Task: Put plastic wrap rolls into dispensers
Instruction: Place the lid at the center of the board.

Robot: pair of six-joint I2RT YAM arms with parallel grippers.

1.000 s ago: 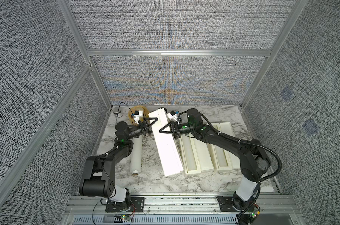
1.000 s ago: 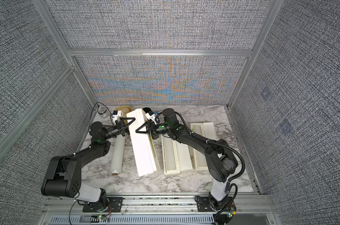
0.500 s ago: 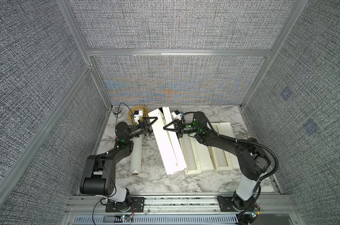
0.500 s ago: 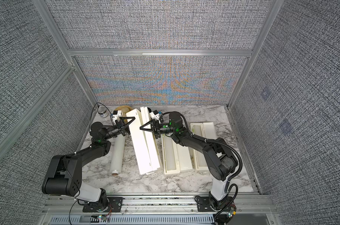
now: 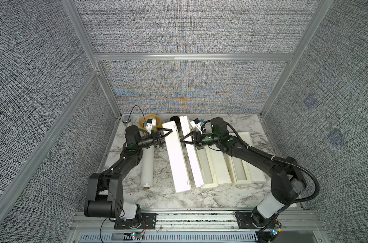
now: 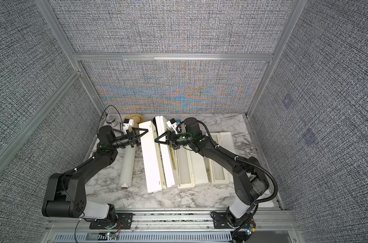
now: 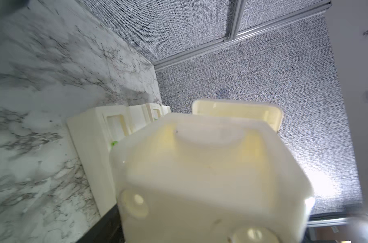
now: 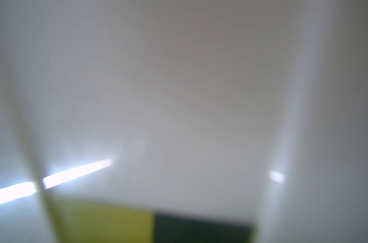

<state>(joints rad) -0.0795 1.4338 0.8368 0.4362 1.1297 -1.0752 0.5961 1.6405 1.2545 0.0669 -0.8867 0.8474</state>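
One plastic wrap roll (image 5: 147, 168) (image 6: 127, 166) lies loose on the marble, partly under my left arm. Beside it is a cream dispenser (image 5: 176, 164) (image 6: 151, 164). Its lid (image 5: 194, 166) stands up on edge, and the yellow label (image 6: 173, 155) (image 8: 107, 221) faces right. My left gripper (image 5: 170, 131) (image 6: 146, 130) clamps the dispenser's far end (image 7: 210, 178). My right gripper (image 5: 181, 140) (image 6: 156, 140) reaches over the lid's far end. The lid (image 8: 178, 105) fills the right wrist view and hides the fingers. Two more dispensers (image 5: 220, 168) (image 5: 255, 166) lie open to the right, and a pale roll appears to lie in each trough.
A yellowish tape ring (image 5: 150, 122), a small grey puck and a dark round object (image 5: 175, 120) sit along the back wall. Fabric walls with aluminium posts enclose the marble table (image 5: 157, 199) on three sides.
A second ago the dispenser was closed. Its lid has since swung up and to the right, with my right gripper moving right with it. The left gripper has stayed at the far end.
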